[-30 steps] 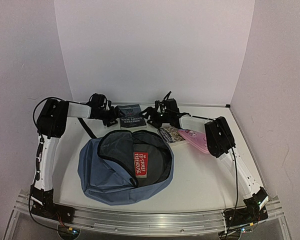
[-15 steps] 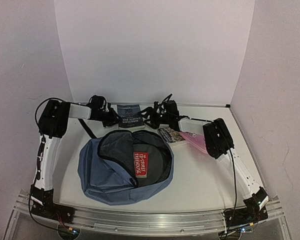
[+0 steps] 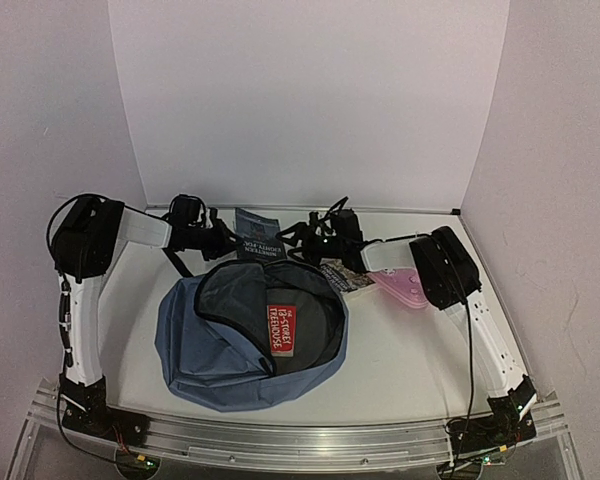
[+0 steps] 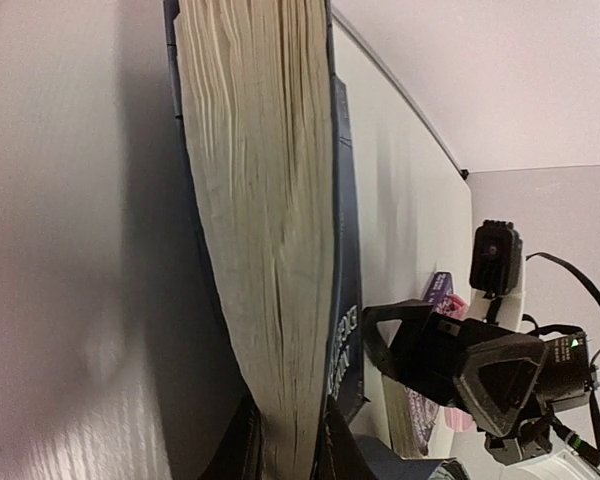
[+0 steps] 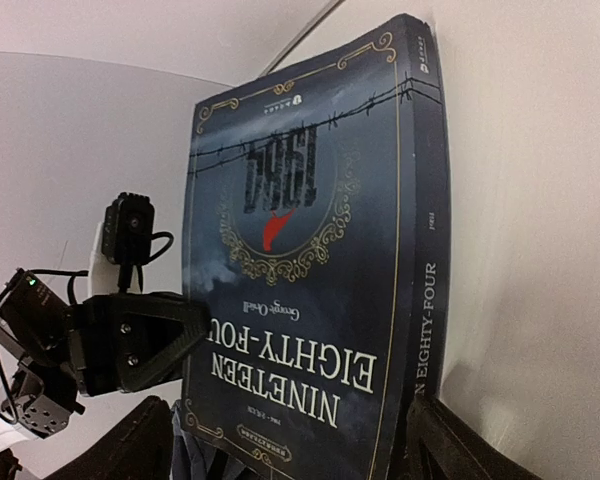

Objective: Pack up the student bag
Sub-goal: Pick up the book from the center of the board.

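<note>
1. The left gripper [image 3: 223, 240] is just behind the rear left of the student bag [image 3: 195, 340]. In the left wrist view its jaws are narrow and pinch the page side of the dark book [image 4: 270, 230].
2. The student bag lies on the table [image 3: 410, 350] with its mouth wide open upward. A red book [image 3: 282, 328] is inside it.
3. The dark book stands tilted just behind the bag's rear rim and is not yet over the mouth.
4. The right gripper [image 3: 298, 238] is behind the bag's rear right, with wide jaws facing the cover. I cannot tell if they touch it.
5. A patterned book [image 3: 345, 275] lies at the bag's right rim, and a pink pencil case [image 3: 400, 287] is further right of the bag.
6. I judge that one thing is packed and three remain.
7. The bag's mouth offers much room. The rear rim must be cleared, and the back wall [image 3: 310, 100] is near behind the bag.
</note>
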{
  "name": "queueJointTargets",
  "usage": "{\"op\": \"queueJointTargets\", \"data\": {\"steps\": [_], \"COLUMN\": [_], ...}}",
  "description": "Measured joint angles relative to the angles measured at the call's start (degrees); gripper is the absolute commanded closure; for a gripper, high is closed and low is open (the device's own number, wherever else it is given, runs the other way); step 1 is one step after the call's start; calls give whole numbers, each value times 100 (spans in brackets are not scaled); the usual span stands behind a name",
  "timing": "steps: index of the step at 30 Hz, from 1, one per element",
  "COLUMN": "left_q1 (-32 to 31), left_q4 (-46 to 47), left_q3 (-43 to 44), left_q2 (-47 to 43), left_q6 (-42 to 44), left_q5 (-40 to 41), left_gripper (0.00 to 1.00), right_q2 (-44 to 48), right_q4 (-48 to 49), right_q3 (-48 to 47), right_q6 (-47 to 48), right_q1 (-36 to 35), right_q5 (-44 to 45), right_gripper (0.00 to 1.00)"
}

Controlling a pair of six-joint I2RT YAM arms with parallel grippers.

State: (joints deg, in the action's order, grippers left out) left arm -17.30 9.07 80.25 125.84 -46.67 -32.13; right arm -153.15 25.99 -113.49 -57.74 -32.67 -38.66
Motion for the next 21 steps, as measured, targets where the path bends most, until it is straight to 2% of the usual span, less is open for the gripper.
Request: {"op": "queueJointTargets", "data": {"steps": [6, 14, 17, 21], "left_q1": [-56, -23, -22, -30], "left_q4": [266, 641, 809, 1066], "left_q3": [-352, -433, -591, -989], "left_q2": [-641, -1179, -1414, -1813], "left_q6": [-324, -667, -790, -1024], "left_q5": [194, 296, 296, 285], "left_gripper": [100, 100, 100, 100], "right_q2": [747, 1764, 2079, 2536], "right_q4": [106, 306, 366, 406], "right_q3": [892, 1534, 1743, 2144], "right_q6": [27, 117, 138, 115], "right_q1": [-12, 176, 235, 276], "right_q5": [134, 293, 329, 377], "right_gripper": [19, 19, 12, 9]}}
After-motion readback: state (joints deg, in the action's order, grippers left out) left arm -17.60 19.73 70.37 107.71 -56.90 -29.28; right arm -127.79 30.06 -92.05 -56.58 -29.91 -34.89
